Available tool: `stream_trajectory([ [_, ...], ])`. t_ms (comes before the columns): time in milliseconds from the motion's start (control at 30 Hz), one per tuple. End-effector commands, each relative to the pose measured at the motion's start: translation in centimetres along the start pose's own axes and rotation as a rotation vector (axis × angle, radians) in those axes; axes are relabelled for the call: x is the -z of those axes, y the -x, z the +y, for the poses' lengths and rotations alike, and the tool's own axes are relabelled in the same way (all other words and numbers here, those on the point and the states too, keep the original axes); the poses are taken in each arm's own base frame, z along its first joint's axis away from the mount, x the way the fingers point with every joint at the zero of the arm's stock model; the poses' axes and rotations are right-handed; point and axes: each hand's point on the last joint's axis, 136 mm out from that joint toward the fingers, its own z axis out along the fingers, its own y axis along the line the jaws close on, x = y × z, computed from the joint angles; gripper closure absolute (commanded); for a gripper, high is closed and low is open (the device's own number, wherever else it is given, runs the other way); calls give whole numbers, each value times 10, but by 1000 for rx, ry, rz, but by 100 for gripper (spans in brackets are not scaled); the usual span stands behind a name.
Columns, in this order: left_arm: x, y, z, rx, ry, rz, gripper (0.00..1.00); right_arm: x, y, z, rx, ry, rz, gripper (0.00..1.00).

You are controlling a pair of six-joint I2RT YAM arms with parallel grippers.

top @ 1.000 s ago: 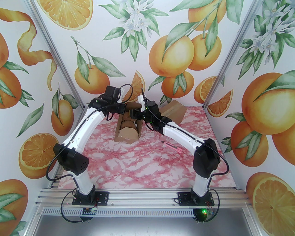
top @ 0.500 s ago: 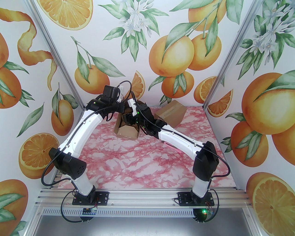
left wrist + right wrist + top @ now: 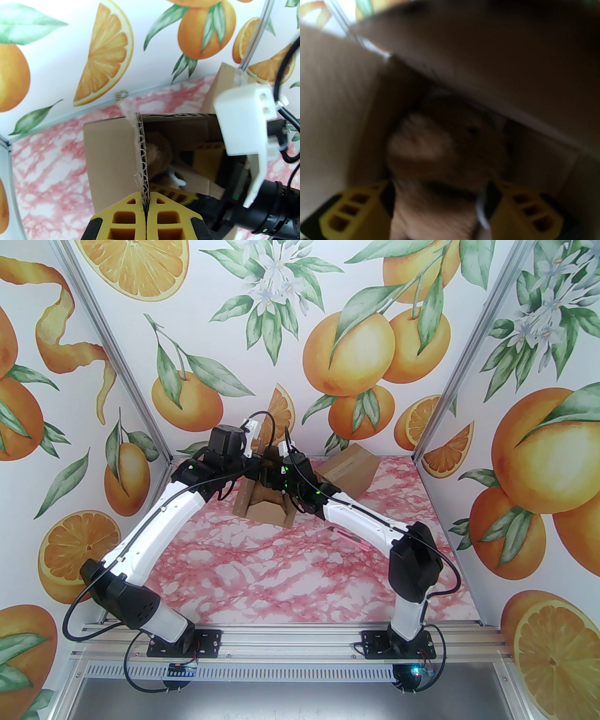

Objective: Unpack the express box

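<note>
The open brown express box (image 3: 266, 511) lies at the back of the table, left of centre, its far end raised. My left gripper (image 3: 257, 459) is at that far end, shut on the torn edge of a cardboard flap (image 3: 110, 152); in the left wrist view its yellow fingertips (image 3: 145, 204) pinch the corrugated edge. Inside the box lies a brown plush toy (image 3: 159, 150). My right gripper (image 3: 273, 480) reaches into the box. The blurred right wrist view shows its yellow fingers (image 3: 358, 208) standing wide apart on either side of the plush toy (image 3: 445, 150), right gripper (image 3: 440, 206) open.
A second closed cardboard box (image 3: 349, 467) stands at the back right against the wall. A pink utility knife (image 3: 350, 539) lies on the marble table (image 3: 290, 582) beneath my right forearm. The back wall is close behind the box.
My left arm's elbow has dropped lower while its gripper kept the flap, and the box's far end has tipped up. My right gripper went deeper into the box towards the toy.
</note>
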Motion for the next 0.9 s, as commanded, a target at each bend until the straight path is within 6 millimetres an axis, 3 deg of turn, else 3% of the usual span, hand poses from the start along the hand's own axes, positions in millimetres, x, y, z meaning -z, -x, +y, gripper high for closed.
stream_trajectory([
  [0,26,45,-17,30,-79,-204,100,-14,-8,-9,-247,75,-16,29],
  [333,25,41,-31,31,-133,-215,100,-41,-22,-32,-466,90,-6,35],
  [433,23,38,-32,24,-139,-211,100,-43,-18,-26,-476,139,-32,37],
  [467,22,36,-31,7,-134,-206,100,-47,-14,-11,-466,232,-27,38],
  [600,20,31,-26,-36,-106,-192,100,-51,-19,2,-491,313,15,39],
  [700,18,29,-19,-46,-90,-184,100,-51,-25,8,-516,366,36,47],
  [867,17,25,-6,-36,-67,-172,100,-49,-27,13,-518,404,49,75],
])
